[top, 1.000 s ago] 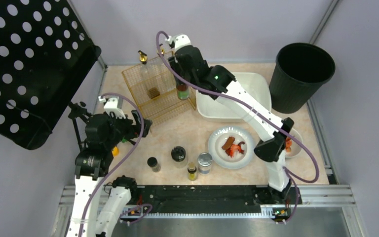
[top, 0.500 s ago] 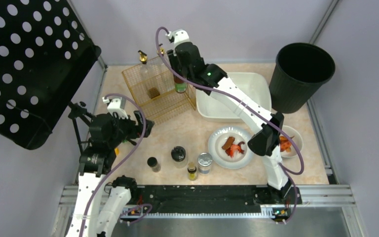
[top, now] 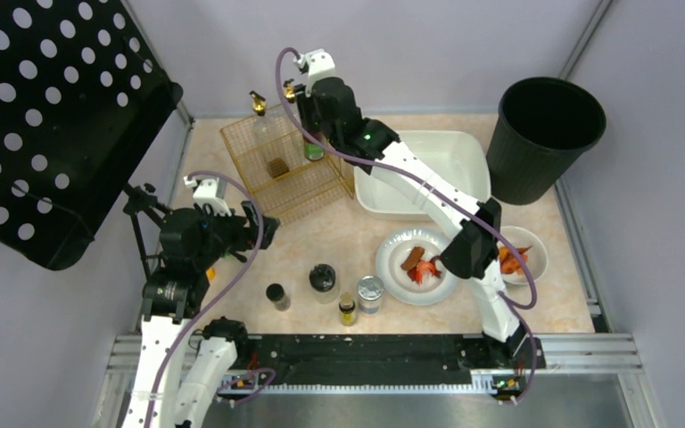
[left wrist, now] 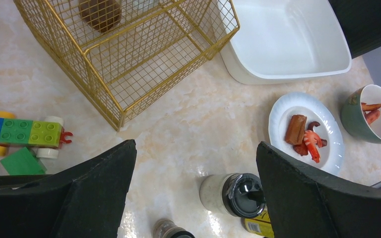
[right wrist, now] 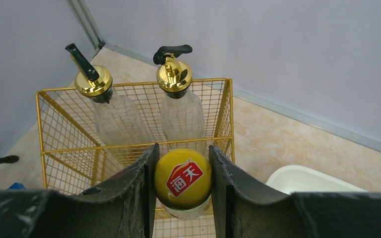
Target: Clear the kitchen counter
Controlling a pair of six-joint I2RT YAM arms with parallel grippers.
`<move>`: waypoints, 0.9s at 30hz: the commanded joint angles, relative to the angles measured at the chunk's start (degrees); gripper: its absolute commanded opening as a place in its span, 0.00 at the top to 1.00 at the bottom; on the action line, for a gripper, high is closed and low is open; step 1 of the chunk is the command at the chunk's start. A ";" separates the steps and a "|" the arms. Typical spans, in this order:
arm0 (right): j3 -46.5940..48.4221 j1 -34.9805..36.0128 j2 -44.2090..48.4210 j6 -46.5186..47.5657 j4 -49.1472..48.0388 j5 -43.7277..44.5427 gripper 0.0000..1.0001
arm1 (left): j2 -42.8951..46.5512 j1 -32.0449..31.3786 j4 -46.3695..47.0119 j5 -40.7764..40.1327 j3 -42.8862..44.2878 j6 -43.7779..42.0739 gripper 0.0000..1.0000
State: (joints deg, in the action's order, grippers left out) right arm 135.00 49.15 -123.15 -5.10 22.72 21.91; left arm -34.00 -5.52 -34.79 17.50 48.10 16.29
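**Right pincer clenched on a bottle at the gold basket**

Its fingers grasp a yellow-capped bottle by the neck, upright, right at the front rail of the gold wire basket. Whether the bottle's base is already inside the wire I cannot tell. The step looks like setting it into the basket. To do that well, keep the bottle plumb, clear the rail, and lower it straight into the free space in front. Two pourer bottles stand just behind, and their spouts could be knocked. Let go only once the base sits on the wire floor.

Around it, four small jars stand close together at the near edge of the desk. On the near left, the left pincer hangs released and empty, above a toy brick car. Further in sit a plate of food scraps and a green bowl just beside it. Beyond these comes the white tub, with a black bin in the far right corner. The desk holds plenty to clear. The right arm reaches over the plate and tub, so pulling back low could clip them.
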 commanded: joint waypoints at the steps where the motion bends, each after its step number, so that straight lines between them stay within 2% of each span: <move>1: -0.65 -0.41 -0.23 0.70 -14.14 0.72 1.00 | 0.80 -0.19 2.84 0.95 -0.70 0.05 0.05; 12: -4.85 -1.74 -3.42 1.15 -22.25 0.89 1.00 | 0.50 -0.28 2.78 0.69 -0.87 -0.21 0.05; 27: -4.07 -2.34 -2.97 1.84 -29.46 1.45 1.00 | 0.20 -0.28 2.60 0.86 -0.80 -0.10 0.05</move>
State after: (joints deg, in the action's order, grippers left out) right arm 129.73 47.37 -126.69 -3.55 4.21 22.74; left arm -33.65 -5.67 -34.68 17.56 47.55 16.32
